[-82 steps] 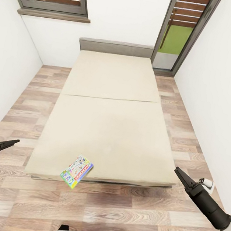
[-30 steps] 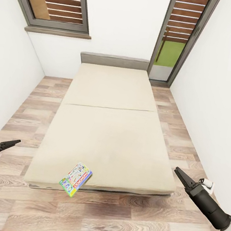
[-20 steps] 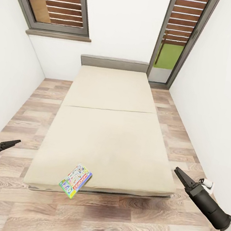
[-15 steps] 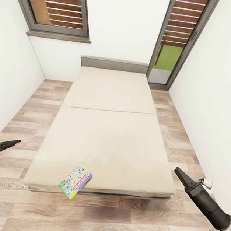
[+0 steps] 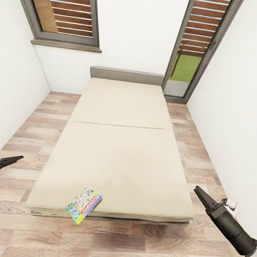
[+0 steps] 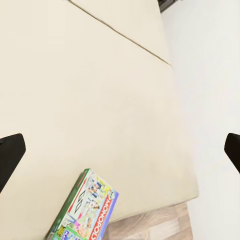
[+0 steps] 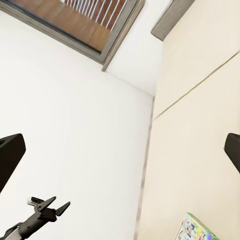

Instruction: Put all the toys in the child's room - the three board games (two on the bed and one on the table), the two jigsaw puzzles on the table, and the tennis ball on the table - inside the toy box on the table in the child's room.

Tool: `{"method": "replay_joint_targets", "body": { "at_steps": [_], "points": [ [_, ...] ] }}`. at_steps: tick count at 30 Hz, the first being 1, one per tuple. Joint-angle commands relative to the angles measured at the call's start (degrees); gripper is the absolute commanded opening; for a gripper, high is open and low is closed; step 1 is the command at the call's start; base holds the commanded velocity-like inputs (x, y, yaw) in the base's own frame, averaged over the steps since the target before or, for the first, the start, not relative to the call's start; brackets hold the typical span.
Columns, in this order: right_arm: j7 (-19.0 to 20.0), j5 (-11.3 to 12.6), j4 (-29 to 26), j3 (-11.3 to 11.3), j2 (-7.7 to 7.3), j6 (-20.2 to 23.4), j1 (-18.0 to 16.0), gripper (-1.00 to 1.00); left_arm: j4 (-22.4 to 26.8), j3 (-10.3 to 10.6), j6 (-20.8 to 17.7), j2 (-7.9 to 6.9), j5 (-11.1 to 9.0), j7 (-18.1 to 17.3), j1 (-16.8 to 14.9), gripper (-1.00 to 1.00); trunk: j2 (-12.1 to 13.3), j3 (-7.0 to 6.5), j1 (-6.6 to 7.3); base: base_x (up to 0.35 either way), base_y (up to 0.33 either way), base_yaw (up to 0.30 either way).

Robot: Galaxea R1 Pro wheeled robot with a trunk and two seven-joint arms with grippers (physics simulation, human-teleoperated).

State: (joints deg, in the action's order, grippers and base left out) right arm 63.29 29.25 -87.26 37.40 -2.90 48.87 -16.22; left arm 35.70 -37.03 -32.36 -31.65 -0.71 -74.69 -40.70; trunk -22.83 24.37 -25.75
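One colourful board game box (image 5: 83,205) lies at the near left corner of the beige bed (image 5: 122,144), jutting over its front edge. The left wrist view has the same box (image 6: 85,210) below and ahead of my left gripper (image 6: 120,150). My left gripper (image 5: 11,160) hangs open over the floor left of the bed, holding nothing. My right gripper (image 5: 199,193) hangs open by the bed's near right corner, also with nothing in it. The right wrist view looks across the bed to the box (image 7: 197,231) and the left gripper (image 7: 50,206).
The bed stands in a narrow room with white walls close on both sides. A shuttered window (image 5: 60,5) is at the back left, a glass door (image 5: 196,43) at the back right. Strips of wood floor (image 5: 126,248) run beside and in front of the bed.
The whole picture has shifted: the camera has tilted up and the robot's base has dropped out of sight. The board game and both grippers keep their places.
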Motion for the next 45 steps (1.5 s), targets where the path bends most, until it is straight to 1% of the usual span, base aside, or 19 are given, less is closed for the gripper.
{"method": "replay_joint_targets", "body": {
  "at_steps": [1,8,13,17,41,43,45],
  "points": [
    [0.08,0.11,-0.01,0.04,0.00,0.32,-0.04,1.00,-0.02,-0.07,-0.60,0.02,-0.04,-0.19,-0.06,1.00,-0.09,-0.01,-0.03,0.000,0.000,0.000],
    [0.08,0.11,0.10,0.04,0.00,0.28,-0.04,1.00,-0.02,-0.06,-0.60,0.30,-0.01,0.22,-0.07,1.00,-0.09,-0.67,-0.03,0.000,0.000,0.000],
    [0.08,0.11,0.22,0.04,0.00,0.27,-0.04,1.00,0.01,-0.09,-0.60,0.35,-0.12,3.13,-0.07,1.00,-0.09,-1.15,-0.03,0.000,0.000,0.000],
    [0.08,0.11,0.24,0.04,-0.01,0.26,-0.04,1.00,0.05,-0.13,-0.60,0.31,-0.15,3.99,-0.06,1.00,-0.09,-1.52,-0.03,0.000,0.000,0.000],
    [0.01,0.04,0.25,0.22,-0.06,0.21,-0.04,1.00,0.05,-0.15,-0.59,0.36,-0.16,4.50,-0.07,1.00,-0.09,-3.79,-0.03,0.000,0.000,0.000],
    [-0.34,0.03,0.25,0.13,-0.03,0.19,-0.04,1.00,0.06,-0.15,-0.58,0.36,-0.16,4.52,-0.08,1.00,-0.09,-3.98,-0.03,0.000,0.000,0.000],
    [-1.49,0.07,0.25,0.09,-0.02,0.18,-0.04,1.00,0.04,-0.15,-0.56,0.36,-0.15,4.54,-0.08,1.00,-0.09,-4.17,-0.03,0.000,0.000,0.000]
  ]
}}
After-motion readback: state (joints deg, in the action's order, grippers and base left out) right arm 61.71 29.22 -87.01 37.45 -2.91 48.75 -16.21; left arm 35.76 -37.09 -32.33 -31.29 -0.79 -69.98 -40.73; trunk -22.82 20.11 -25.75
